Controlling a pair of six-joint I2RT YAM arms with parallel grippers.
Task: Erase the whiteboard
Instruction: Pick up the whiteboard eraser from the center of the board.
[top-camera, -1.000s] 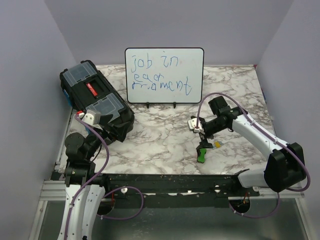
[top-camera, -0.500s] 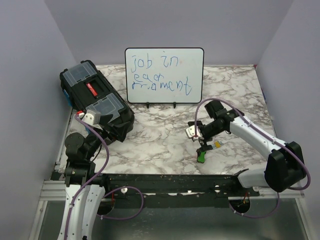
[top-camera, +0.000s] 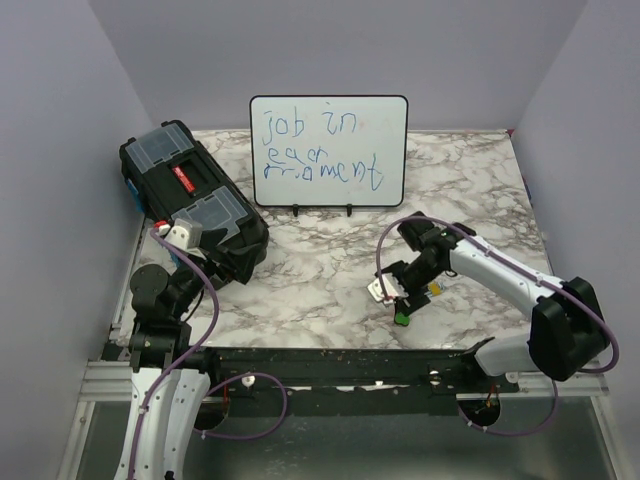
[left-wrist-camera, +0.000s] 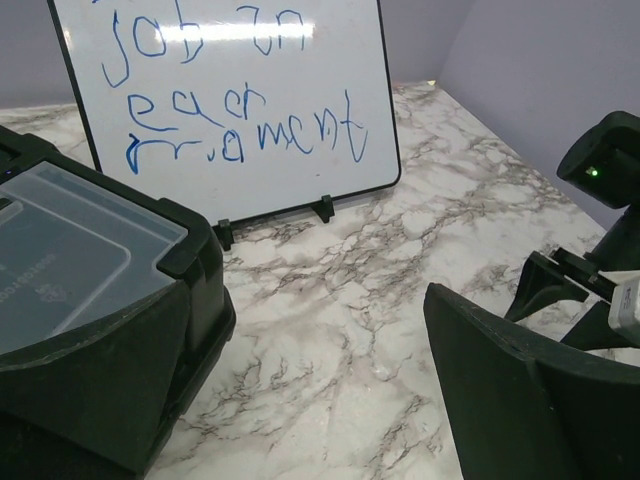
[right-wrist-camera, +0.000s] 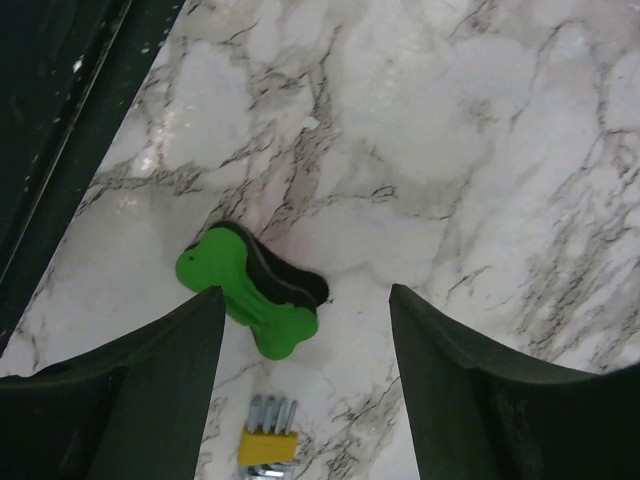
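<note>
The whiteboard (top-camera: 328, 150) stands upright at the back of the table with blue handwriting on it; it also shows in the left wrist view (left-wrist-camera: 230, 100). A green bone-shaped eraser (top-camera: 403, 316) with a black felt pad lies near the table's front edge. My right gripper (top-camera: 402, 300) hangs just above it, open and empty. In the right wrist view the eraser (right-wrist-camera: 240, 285) lies between the fingers, nearer the left one, under the gripper (right-wrist-camera: 305, 292). My left gripper (top-camera: 218, 248) is open and empty beside the toolbox, high over the table (left-wrist-camera: 320, 400).
A black toolbox (top-camera: 190, 200) with clear lid panels lies at the left, close to my left gripper (left-wrist-camera: 70, 260). A yellow hex key set (top-camera: 432, 290) lies just right of the eraser (right-wrist-camera: 268, 445). The table's dark front rail (top-camera: 330, 365) is close in front of the eraser.
My right gripper has swung toward the front edge, coming down over the green eraser. The left arm has not moved.
</note>
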